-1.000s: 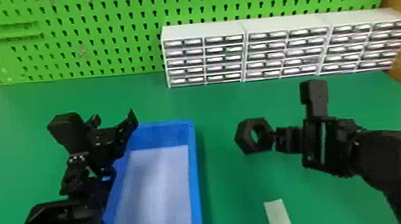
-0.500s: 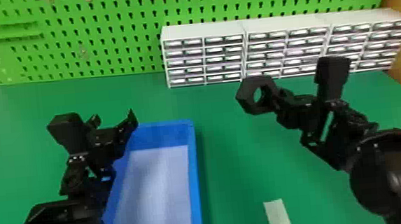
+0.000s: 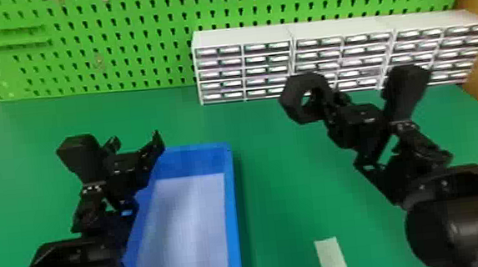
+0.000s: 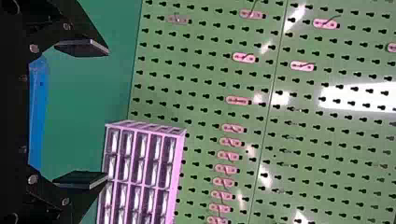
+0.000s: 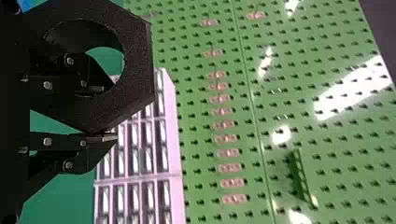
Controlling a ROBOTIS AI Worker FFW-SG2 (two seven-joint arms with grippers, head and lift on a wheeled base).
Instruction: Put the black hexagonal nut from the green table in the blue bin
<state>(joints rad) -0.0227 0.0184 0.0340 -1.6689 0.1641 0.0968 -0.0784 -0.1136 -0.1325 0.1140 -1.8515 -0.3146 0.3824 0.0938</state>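
No text, label, brand, number or sign can be read here.

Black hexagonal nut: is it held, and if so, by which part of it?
Yes: the right pincer holds the black hexagonal nut by one side of its ring.

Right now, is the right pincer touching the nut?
Touching: in the right wrist view, the right pincer grips the black nut, one finger inside its hole.

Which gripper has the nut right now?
The right gripper: it grips one side of the nut, one finger in the hole, the other outside. The left gripper, by the blue bin, is open with nothing between its fingers.
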